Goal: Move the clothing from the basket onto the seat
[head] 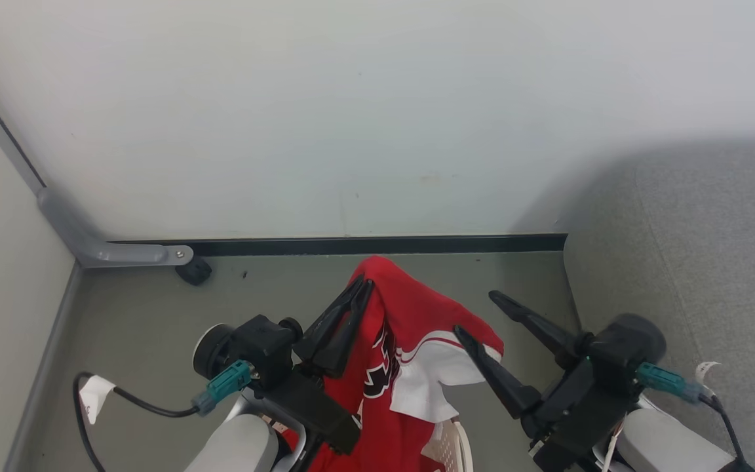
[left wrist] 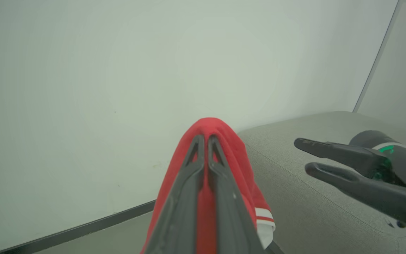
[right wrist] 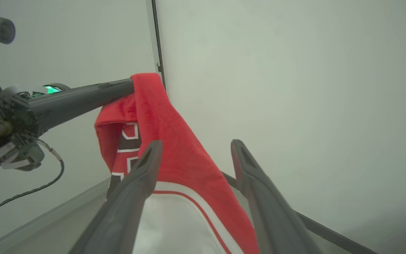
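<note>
Our left gripper point(head: 361, 286) clamped on the top fold of the red jersey point(head: 417, 311), jersey hanging above the cream basket point(head: 457, 449) (we see just a sliver), our right gripper point(head: 476, 313) spread wide beside the white sleeve, grey seat point(head: 698, 262) to the right

I see grey floor point(head: 154, 328) running up to the wall point(head: 377, 98). Seat point(head: 712, 262) stands on it at right. Grey frame leg point(head: 122, 252) with black foot point(head: 194, 270) at left. Basket point(head: 459, 449) rim nearest me.
</note>
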### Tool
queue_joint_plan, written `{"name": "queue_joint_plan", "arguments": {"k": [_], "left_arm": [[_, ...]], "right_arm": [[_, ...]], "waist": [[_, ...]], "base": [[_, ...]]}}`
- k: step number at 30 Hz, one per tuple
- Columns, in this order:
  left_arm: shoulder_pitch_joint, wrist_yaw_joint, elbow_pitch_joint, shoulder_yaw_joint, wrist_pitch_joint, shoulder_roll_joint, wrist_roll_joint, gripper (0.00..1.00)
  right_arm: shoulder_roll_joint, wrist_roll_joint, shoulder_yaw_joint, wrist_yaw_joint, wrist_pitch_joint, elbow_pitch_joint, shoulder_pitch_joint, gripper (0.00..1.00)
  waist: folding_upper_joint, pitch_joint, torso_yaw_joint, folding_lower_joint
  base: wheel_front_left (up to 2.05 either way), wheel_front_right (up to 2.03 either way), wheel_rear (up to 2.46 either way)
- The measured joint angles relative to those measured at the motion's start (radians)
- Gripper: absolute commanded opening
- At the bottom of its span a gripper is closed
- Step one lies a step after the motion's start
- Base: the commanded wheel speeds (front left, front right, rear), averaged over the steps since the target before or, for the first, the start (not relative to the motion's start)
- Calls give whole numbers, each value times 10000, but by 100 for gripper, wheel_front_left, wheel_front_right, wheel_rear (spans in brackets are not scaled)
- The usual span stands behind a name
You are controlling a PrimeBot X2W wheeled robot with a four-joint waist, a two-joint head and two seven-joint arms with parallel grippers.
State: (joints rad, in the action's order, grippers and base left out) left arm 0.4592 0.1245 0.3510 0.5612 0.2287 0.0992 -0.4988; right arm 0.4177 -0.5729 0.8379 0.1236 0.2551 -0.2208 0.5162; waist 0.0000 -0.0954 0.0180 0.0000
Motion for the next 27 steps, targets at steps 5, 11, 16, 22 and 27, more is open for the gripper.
{"name": "queue_joint_plan", "arguments": {"k": [5,11,16,22,27], "left_arm": [[1,0,-109,159,-178,-52,13,0],[4,0,-186,305,-336,-69,15,0],[5,0,-347,414,-426,-77,73,0],[14,0,-500,713,-600,-142,96,0],[59,0,-593,901,-690,-146,105,0]], "right_arm": [[136,-207,886,0,2,29,489,100],[132,-454,1450,0,2,-217,935,100],[94,-644,2144,2,4,-579,1674,100],[167,-901,2949,4,-4,-1026,2180,100],[209,-1260,3507,10,-82,-1463,2682,100]], "waist": [[0,-32,-164,0],[1,-70,-315,0],[0,-105,-421,0],[0,-196,-571,0],[0,-334,-729,0]], "base": [[0,0,0],[0,0,0],[0,0,0],[0,0,0],[0,0,0]]}}
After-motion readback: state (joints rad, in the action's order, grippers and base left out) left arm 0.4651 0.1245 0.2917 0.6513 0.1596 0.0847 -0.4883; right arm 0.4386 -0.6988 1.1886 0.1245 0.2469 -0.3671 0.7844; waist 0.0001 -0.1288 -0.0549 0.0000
